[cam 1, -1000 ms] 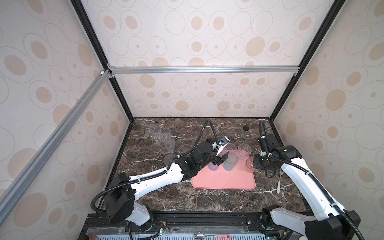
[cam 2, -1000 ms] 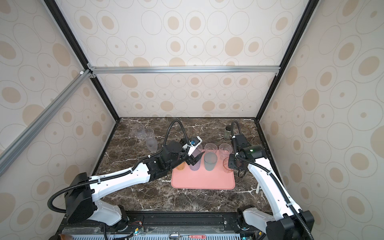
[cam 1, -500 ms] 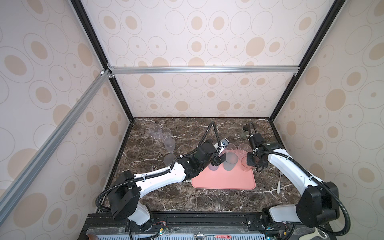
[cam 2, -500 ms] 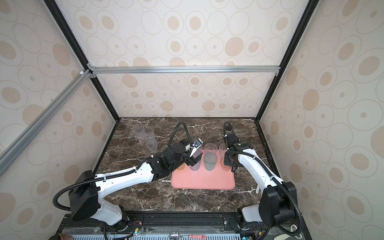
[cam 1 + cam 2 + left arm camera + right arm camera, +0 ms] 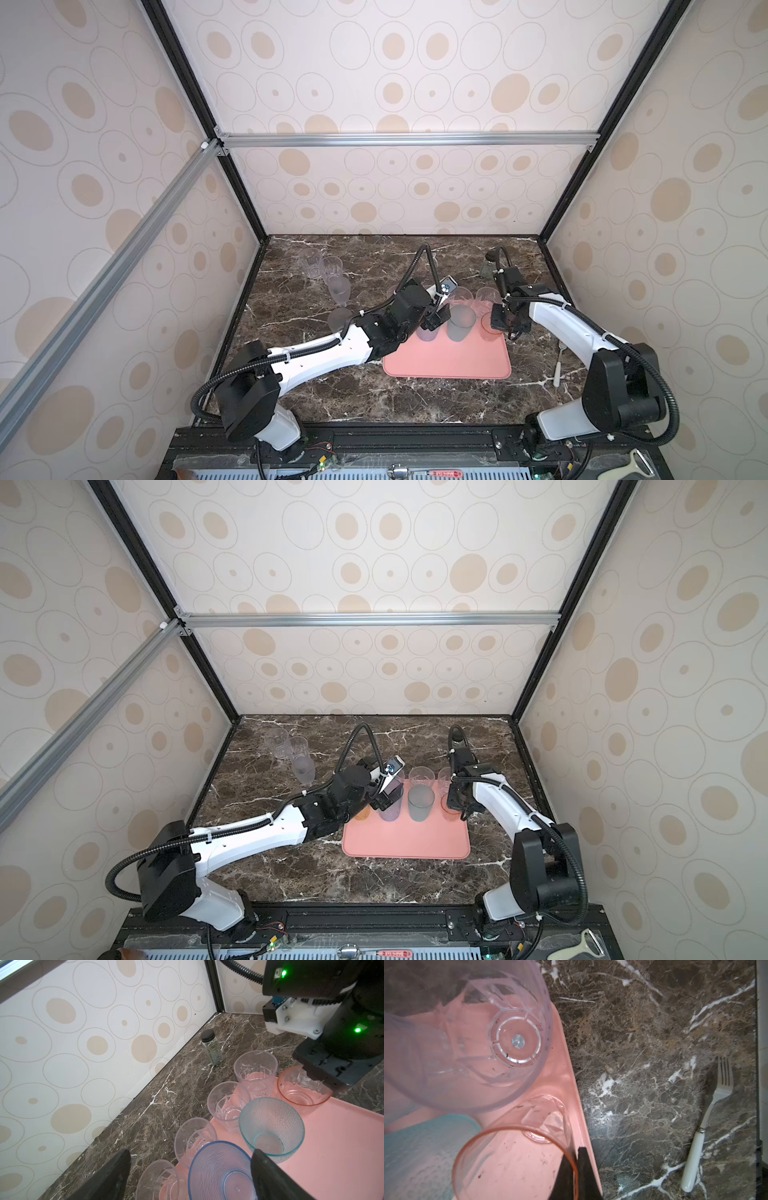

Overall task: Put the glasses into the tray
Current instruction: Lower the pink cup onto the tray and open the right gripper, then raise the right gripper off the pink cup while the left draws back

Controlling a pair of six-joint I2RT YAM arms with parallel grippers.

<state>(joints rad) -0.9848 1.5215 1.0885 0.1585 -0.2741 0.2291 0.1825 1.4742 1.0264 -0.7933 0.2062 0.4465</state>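
Observation:
The salmon-pink tray (image 5: 449, 361) (image 5: 407, 841) lies right of centre on the marble. A blue-purple glass (image 5: 220, 1174) (image 5: 390, 812) stands on it, and my left gripper (image 5: 190, 1154) (image 5: 436, 322) hangs open above it with its fingers wide on either side. A teal glass (image 5: 270, 1126) (image 5: 459, 324) stands beside it. Several clear faceted glasses (image 5: 228, 1101) line the tray's far edge. My right gripper (image 5: 574, 1154) (image 5: 453, 802) is shut on the rim of a pink glass (image 5: 508, 1157) (image 5: 301, 1088) at the tray's right edge, one finger inside and one outside.
More clear and frosted glasses (image 5: 331, 270) (image 5: 297, 748) stand on the marble at the back left. A small jar with a black lid (image 5: 211, 1047) stands near the back wall. A white-handled fork (image 5: 704, 1126) (image 5: 559, 370) lies right of the tray.
My right arm has swung in and brought the pink glass a little to the left over the tray's right edge. The left gripper has barely shifted and stays open.

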